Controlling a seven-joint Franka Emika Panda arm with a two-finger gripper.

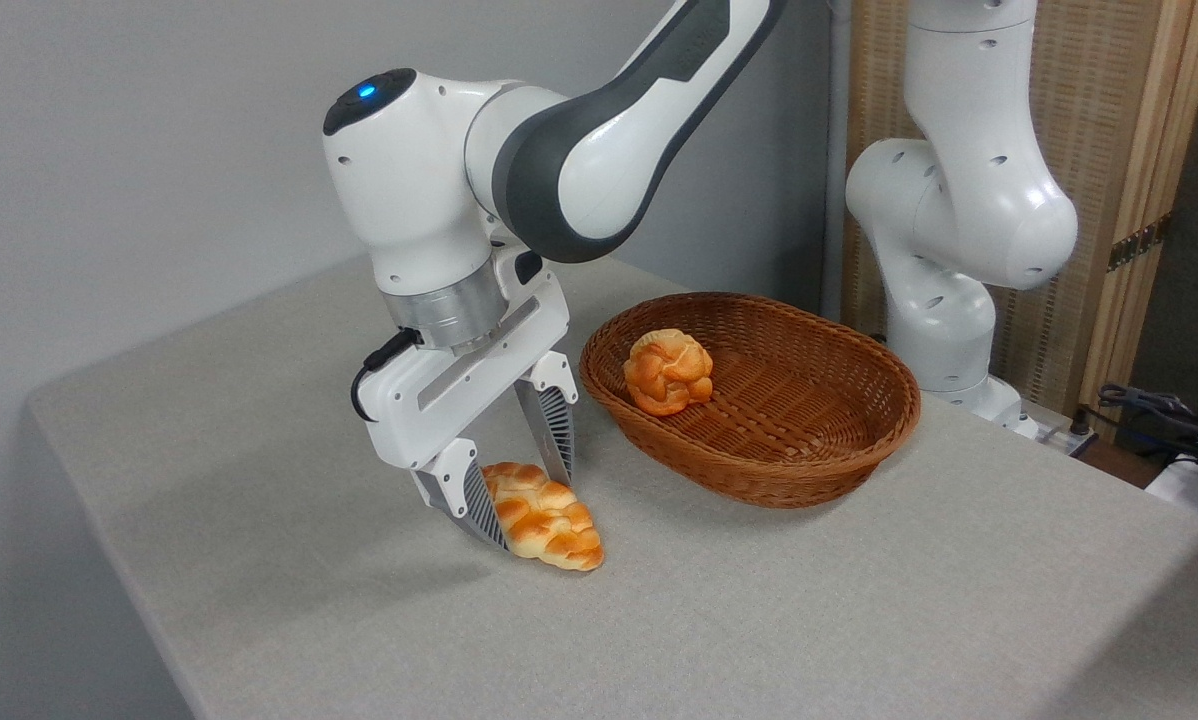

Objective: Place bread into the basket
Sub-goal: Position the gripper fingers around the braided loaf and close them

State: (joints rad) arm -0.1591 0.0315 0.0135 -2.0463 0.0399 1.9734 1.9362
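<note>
1. A white robot arm [559,130] reached down over the gray tabletop [809,620] from the far side.
2. Its gripper [524,495] pointed down at the table, tilted a little.
3. The two ribbed fingers [557,430] were apart, one on each side of the braided loaf [544,518].
4. The near finger sat right against the left side of the loaf. The far finger stood just behind it, and I could not tell if it touched.
5. I could not tell if the fingers were squeezing the loaf yet.
6. The loaf was golden-orange with pale lines, and it got thin at the end that pointed to the front edge of the tabletop.
7. The loaf lay on the tabletop, near the middle, a bit toward the left edge. It looked like it rested on the cloth, not up in the air.
8. The wicker basket [859,440] sat to the right of the loaf, closer to the far edge of the tabletop. The loaf was near the basket but outside it, not touching it.
9. The basket was oval, brown and shallow.
10. A small round knotted bun [669,372] lay inside the basket, at its left end.
11. The thick white base of the arm [959,220] stood past the far right edge of the tabletop, behind the basket.
12. A wooden screen [1109,150] stood behind that.
13. Some dark cables [1159,410] lay off the right edge of the tabletop.
</note>
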